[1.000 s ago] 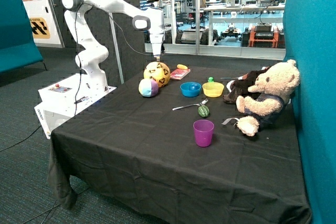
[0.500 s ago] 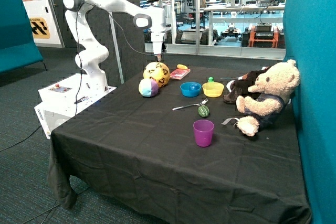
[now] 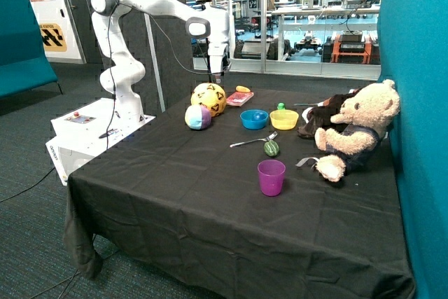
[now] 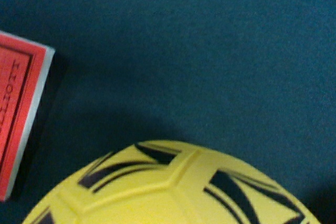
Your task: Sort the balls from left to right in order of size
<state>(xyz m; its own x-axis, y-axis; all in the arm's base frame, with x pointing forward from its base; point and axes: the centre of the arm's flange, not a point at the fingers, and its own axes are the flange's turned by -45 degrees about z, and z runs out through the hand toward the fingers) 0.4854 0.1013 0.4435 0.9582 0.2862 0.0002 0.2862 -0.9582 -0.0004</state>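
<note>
A large yellow ball point(image 3: 209, 98) with black triangle marks sits at the far side of the black table point(image 3: 175, 194). A pastel panelled ball point(image 3: 198, 117) rests against its near side. My gripper point(image 3: 218, 73) hangs above the table just beyond the yellow ball, between it and the red book point(image 3: 240, 98), holding nothing that I can see. In the wrist view the yellow ball point(image 4: 173, 187) fills one edge, with the red book point(image 4: 18, 124) beside it on the cloth.
A blue bowl point(image 3: 254, 119) and a yellow bowl point(image 3: 284, 120) stand beside the balls. A spoon point(image 3: 252, 141), a green striped toy point(image 3: 271, 148) and a purple cup point(image 3: 271, 177) lie nearer. A teddy bear point(image 3: 357, 131) sits by the teal wall.
The arm has swung the gripper sideways from over the yellow ball towards the red book. The balls have not moved.
</note>
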